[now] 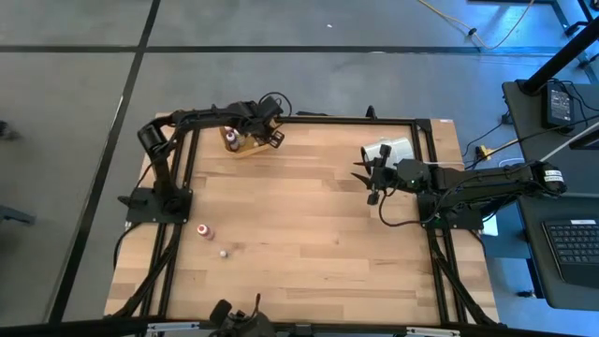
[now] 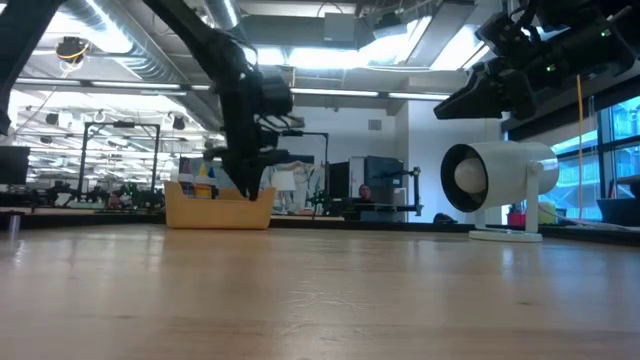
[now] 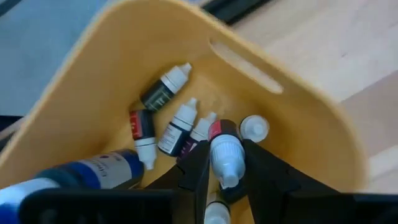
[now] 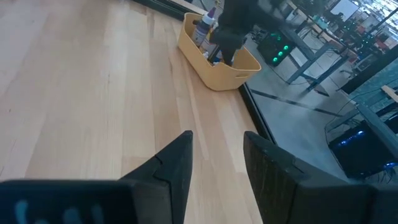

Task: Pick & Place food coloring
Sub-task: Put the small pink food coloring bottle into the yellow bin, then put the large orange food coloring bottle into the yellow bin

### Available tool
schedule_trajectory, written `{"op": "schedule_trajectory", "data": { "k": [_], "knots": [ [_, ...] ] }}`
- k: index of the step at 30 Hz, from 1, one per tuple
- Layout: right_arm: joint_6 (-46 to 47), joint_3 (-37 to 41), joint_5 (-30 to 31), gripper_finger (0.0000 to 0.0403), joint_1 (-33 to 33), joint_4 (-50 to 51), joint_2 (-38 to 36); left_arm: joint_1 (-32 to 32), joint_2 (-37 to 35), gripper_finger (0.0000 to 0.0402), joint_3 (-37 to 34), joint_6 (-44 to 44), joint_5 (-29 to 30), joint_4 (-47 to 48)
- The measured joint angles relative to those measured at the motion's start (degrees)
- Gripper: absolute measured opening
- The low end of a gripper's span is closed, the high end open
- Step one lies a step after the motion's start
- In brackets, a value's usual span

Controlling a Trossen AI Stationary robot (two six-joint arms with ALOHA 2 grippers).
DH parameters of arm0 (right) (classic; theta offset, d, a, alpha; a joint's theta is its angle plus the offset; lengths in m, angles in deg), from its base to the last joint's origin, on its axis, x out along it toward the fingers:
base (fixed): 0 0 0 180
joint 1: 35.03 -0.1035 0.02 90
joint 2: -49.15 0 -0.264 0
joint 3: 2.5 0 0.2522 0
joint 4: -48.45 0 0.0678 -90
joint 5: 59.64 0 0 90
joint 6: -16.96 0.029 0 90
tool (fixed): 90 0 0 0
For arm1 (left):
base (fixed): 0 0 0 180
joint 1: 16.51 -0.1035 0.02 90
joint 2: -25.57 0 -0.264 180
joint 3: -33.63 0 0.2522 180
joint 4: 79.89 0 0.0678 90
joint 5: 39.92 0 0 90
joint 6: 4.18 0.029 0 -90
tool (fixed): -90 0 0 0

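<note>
We found the left hand (image 3: 225,163) lowered inside the yellow tray (image 1: 245,148) at the far left corner of the bench (image 1: 309,234), its fingers (image 3: 198,167) set on either side of a small bottle (image 3: 225,149) with a red band and white cap. The fingers stood close against that bottle, but we could not tell whether they were gripping it or had let go. Around it, on the tray floor, lay several more bottles (image 3: 179,126) on their sides, dark-bodied with pale caps, one with a red label (image 3: 142,132), plus a larger blue bottle (image 3: 93,171) near the tray wall. A white-capped bottle stood upright just beside the held bottle. Two further bottles remained out on the bench, well apart from the tray: a red one (image 1: 204,230) and a smaller pale one (image 1: 223,253), both near the left edge. The right hand (image 4: 216,163) waited above the right side of the bench, near the white cylinder (image 1: 393,150), fingers parted and holding nothing.
</note>
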Motion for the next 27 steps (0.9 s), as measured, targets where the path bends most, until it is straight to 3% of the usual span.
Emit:
{"op": "schedule_trajectory", "data": {
  "k": [7, 16, 27],
  "knots": [
    [0.0, 0.0, 0.0, 0.0145, 0.0, 0.4, 0.0, 0.2, 1.6, 0.0096, 0.0, 5.7, 0.0, 0.0],
    [-0.1, 0.0, 0.0, 0.0145, 0.0, 0.4, 0.0, 0.6, 1.5, 0.0095, 0.0, 5.7, 0.1, -0.1],
    [0.2, 0.0, 0.0, 0.0145, 0.0, 0.4, 0.0, 0.8, 1.1, 0.0137, 0.0, 7.5, 0.1, -0.1]
  ]
}}
